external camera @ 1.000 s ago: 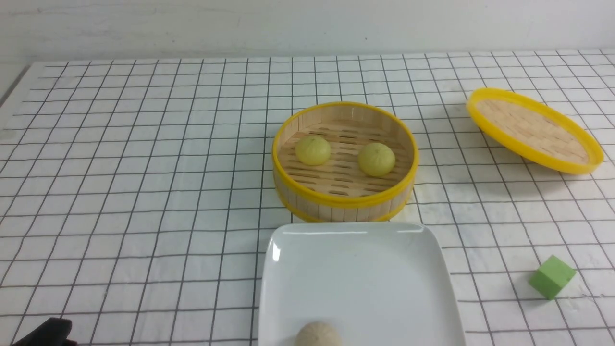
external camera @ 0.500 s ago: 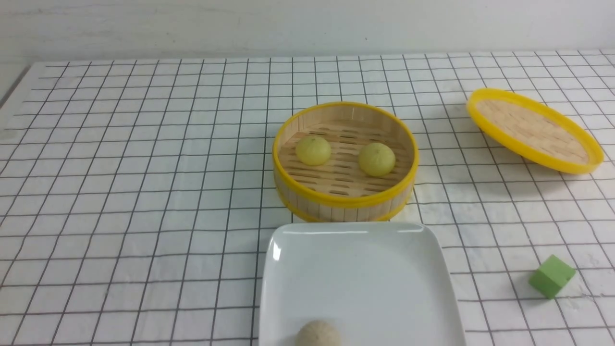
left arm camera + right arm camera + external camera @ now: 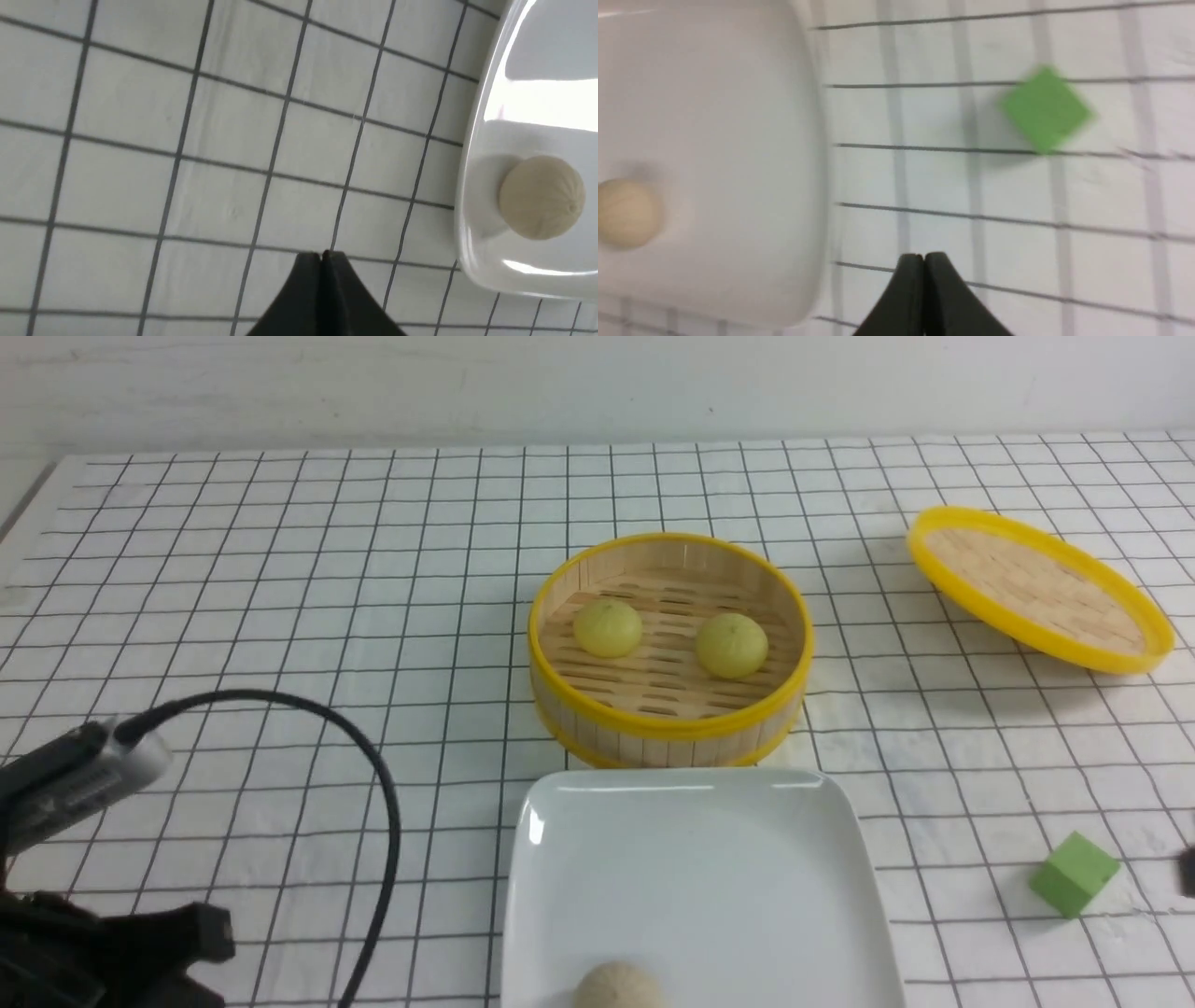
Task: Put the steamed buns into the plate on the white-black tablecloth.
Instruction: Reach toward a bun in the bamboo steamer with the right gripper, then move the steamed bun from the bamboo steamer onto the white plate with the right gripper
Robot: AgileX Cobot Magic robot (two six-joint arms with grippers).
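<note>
1. Pale yellow-green, the left steamed bun and the right steamed bun sit side by side but apart on the slatted floor of the open steamer basket. The basket stands near the middle of the checked tablecloth, just beyond the far edge of the plate.
2. The plate holds only a duller beige bun at its near edge. Neither green bun is on it yet.
3. The left gripper is clenched on nothing, over bare cloth beside the plate's left edge, toward the near left corner. The right gripper is likewise pressed together and empty, over cloth to the right of a green cube.
4. From both grippers the buns lie forward and inward, past the plate and over the basket wall. The left bun looks nearer the left arm, the right bun nearer the right arm.
5. Each bun is a round dome with no long axis, dimple up, so any jaw angle from above should serve once the jaws part.
</note>
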